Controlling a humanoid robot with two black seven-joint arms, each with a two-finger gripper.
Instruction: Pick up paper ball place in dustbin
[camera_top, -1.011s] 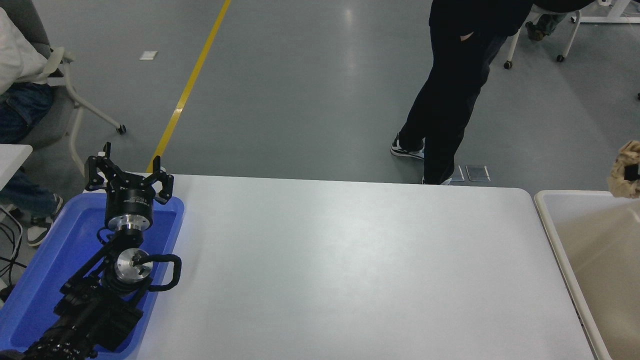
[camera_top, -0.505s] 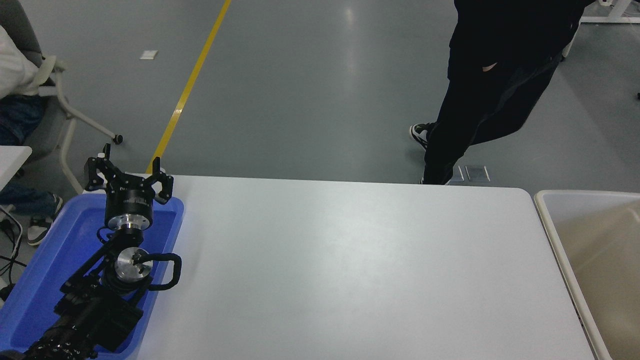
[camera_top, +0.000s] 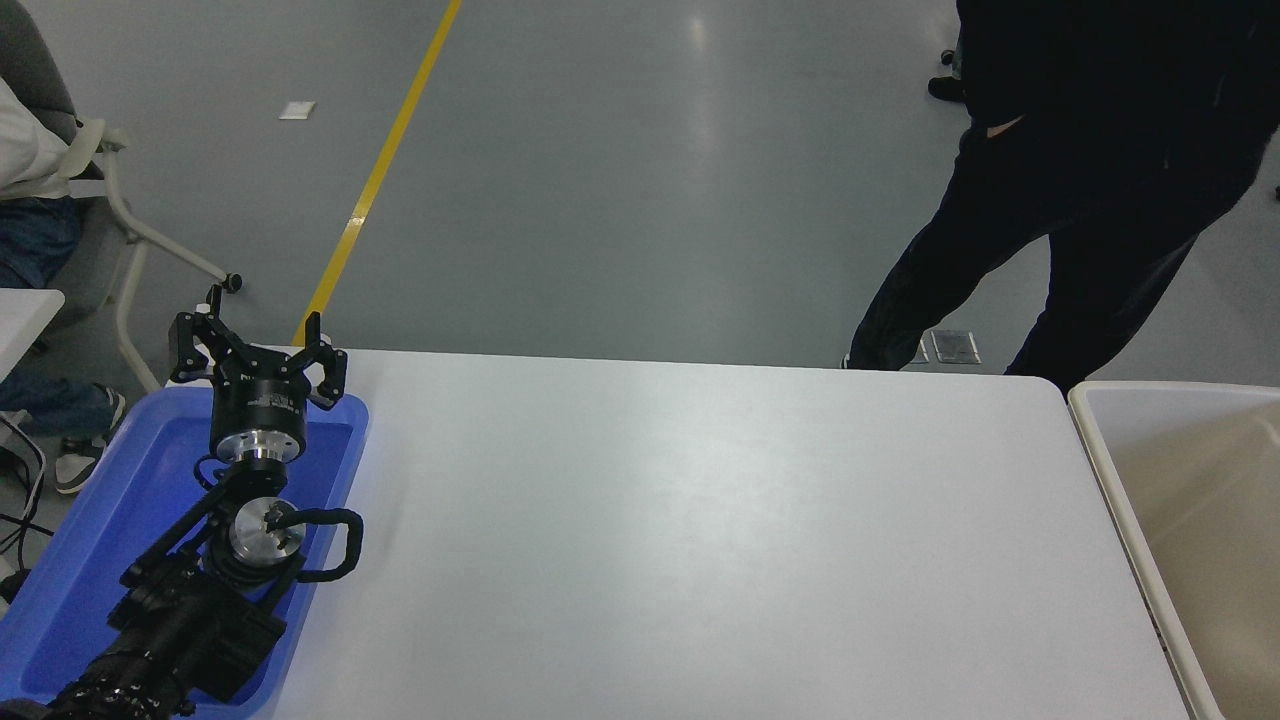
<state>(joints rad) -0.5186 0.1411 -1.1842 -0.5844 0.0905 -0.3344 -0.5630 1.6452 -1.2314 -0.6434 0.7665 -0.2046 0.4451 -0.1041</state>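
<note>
One gripper, the left gripper (camera_top: 258, 352), rests parked and spread open at the table's (camera_top: 700, 520) far-left corner, while the dustbin (camera_top: 1090, 420) flanks the right edge within reach; neither right gripper nor paper ball shows.

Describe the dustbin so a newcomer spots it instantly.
Start from the white table filling the middle of the head view and follow it to its right end. Just past that end sits the dustbin, cut off by the picture's edge. It is beige with a pale rounded rim, unlike the bright blue tray at the opposite end.

Blue tray (camera_top: 90, 530) on white table (camera_top: 700, 540); person (camera_top: 1080, 180) beyond.
</note>
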